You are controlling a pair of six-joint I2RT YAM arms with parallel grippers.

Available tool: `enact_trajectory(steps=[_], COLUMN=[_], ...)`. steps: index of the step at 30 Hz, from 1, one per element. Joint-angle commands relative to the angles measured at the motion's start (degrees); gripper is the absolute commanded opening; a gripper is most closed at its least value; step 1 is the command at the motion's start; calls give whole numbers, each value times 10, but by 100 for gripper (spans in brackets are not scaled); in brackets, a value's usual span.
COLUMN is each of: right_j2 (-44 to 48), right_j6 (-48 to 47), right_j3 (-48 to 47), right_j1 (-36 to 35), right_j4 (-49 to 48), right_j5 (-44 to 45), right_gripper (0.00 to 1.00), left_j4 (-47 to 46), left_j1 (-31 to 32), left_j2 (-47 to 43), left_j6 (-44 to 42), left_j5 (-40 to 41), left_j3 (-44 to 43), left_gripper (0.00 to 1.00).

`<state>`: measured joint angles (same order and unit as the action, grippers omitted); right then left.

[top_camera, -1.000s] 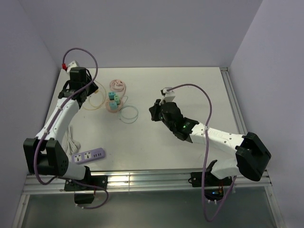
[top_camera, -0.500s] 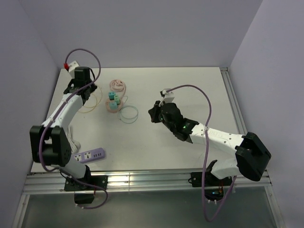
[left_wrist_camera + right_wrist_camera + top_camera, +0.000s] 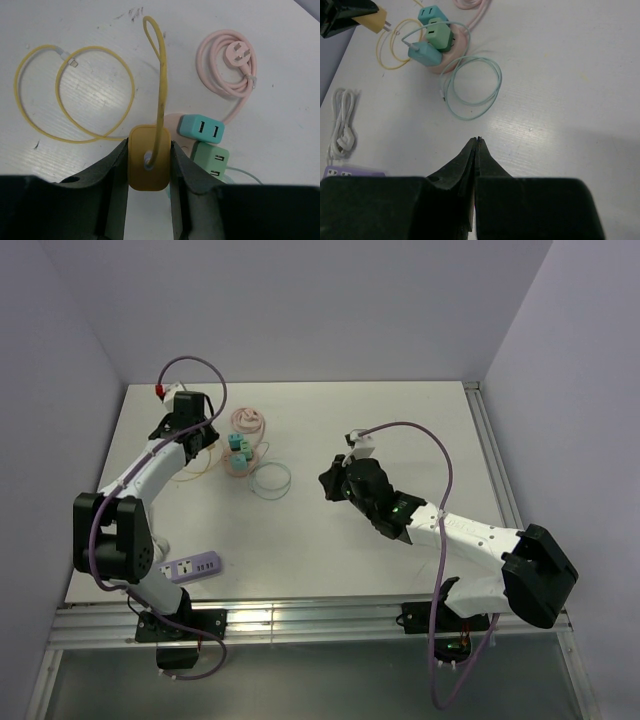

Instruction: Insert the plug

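Plastic charger cubes [image 3: 439, 35]: four are showing.
Coiled tabletop cables [image 3: 472, 87]: four are lying.
Lavender power strip [image 3: 188, 568]: one is lying.

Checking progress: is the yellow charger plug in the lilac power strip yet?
Out. Left gripper holds the yellow charger plug, away from the lilac power strip.

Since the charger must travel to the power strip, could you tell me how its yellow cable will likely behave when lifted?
Probably floppy: the yellow cable lies in loose loops, so it should trail behind the yellow charger in the left gripper. It looks thin and light, unlikely to resist the grip. Its loops might snag the teal adapter.
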<state>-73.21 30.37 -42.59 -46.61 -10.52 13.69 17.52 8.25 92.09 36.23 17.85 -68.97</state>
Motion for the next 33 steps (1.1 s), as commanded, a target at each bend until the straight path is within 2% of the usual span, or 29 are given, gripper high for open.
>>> enact_trajectory(steps=[1, 5, 15, 33], right_j2=[9, 6, 4, -1], right_j6=[4, 5, 6, 5], right_j3=[4, 7, 8, 6], right_j1=[2, 3, 3, 4], right_j4=[-18, -19, -17, -13], right_j5=[-9, -11, -10, -17], right_gripper=[0, 0, 0, 0], left_j4=[-24, -56, -75, -105], left_j1=[19, 29, 46, 49], left_j2=[-14, -18, 6, 43], left_j6=[9, 14, 10, -54], left_j5=[-4, -19, -26, -65], left_j3=[12, 44, 47, 50], left_gripper=[0, 0, 0, 0])
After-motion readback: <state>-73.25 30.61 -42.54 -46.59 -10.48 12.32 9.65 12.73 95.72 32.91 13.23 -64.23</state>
